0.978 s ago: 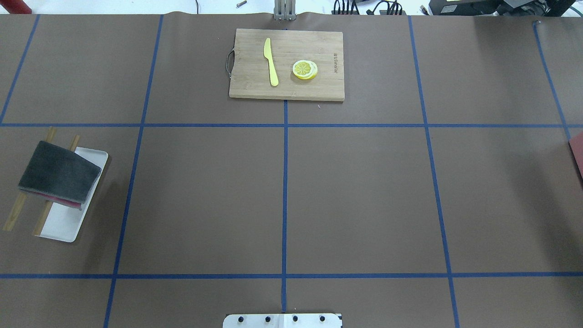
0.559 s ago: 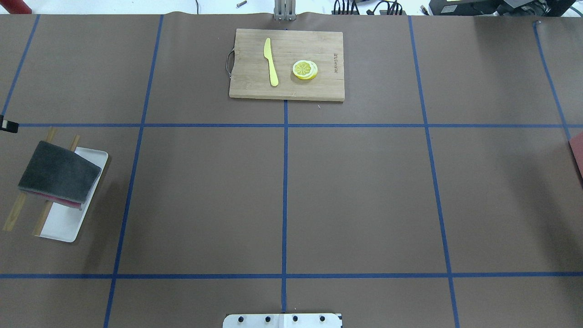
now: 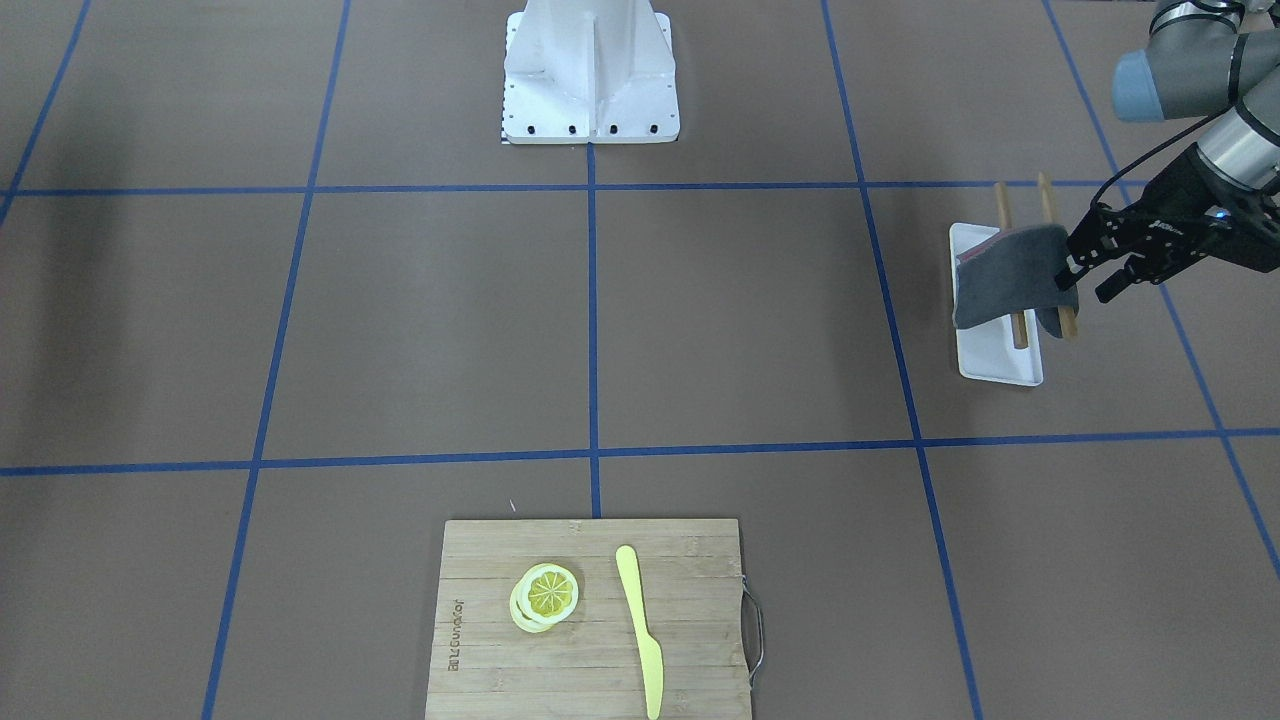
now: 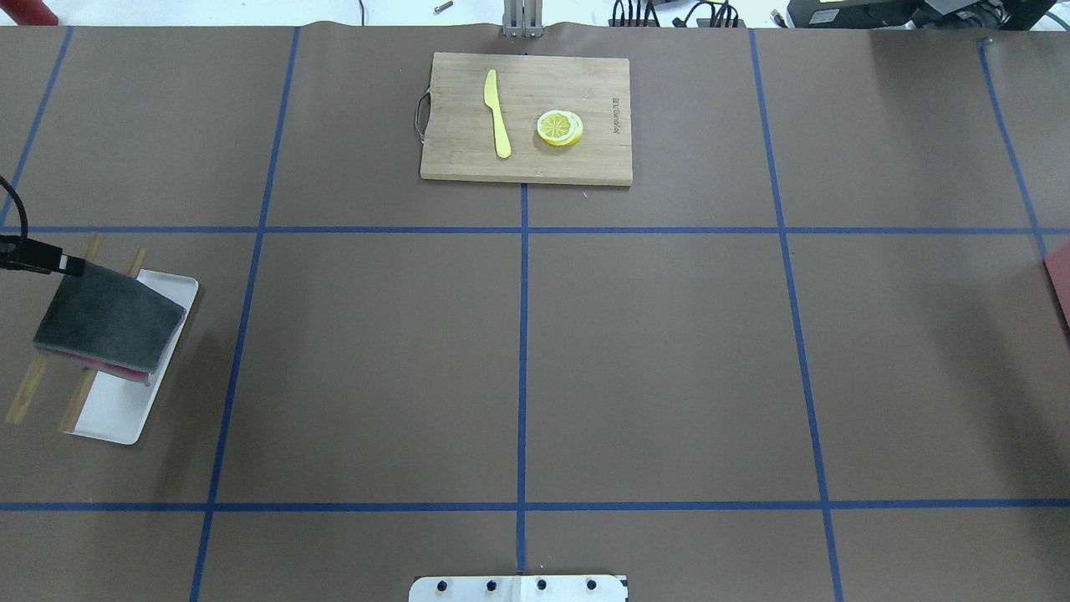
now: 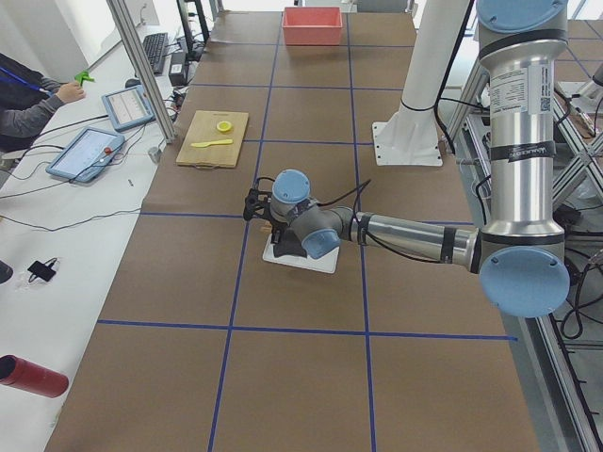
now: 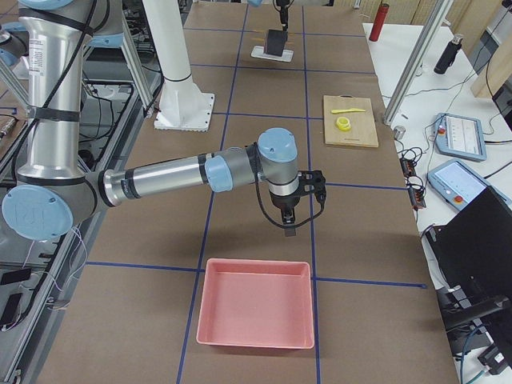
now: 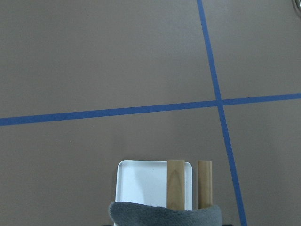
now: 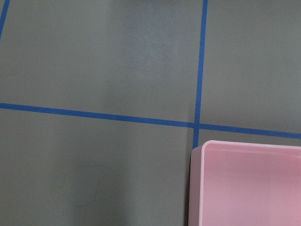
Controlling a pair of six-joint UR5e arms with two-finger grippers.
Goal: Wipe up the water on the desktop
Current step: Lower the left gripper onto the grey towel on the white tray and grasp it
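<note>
Desktop (image 4: 652, 359): brown sheet w/ blue tape grid, fills the whole work area. No clear puddle in any view. Right wrist cam shows a faint curved outline on the paper, could be water, can't tell.

Pink bin (image 6: 256, 302): robot's right end. Right gripper (image 6: 290, 228) hangs high above the desktop near it; fingers not readable, can't tell if parted or clenched.

Cutting board (image 4: 527, 117): far centre, knife + lemon slices on it, well apart from both arms.

White tray (image 4: 117, 414): robot's left end. Two wooden sticks (image 7: 176, 183) lie across it, w/ a folded grey cloth (image 4: 109, 318) draped over them, tilted.

Left gripper (image 3: 1086, 285): at the cloth's outer edge, jaws parted, nothing held.

Risks, as I judge them:
- Shallow bite takes one layer only, so the cloth unfolds or slips.
- Low approach knocks the sticks or shoves the tray.
- Spill hard to see, so the wipe may miss it.
</note>
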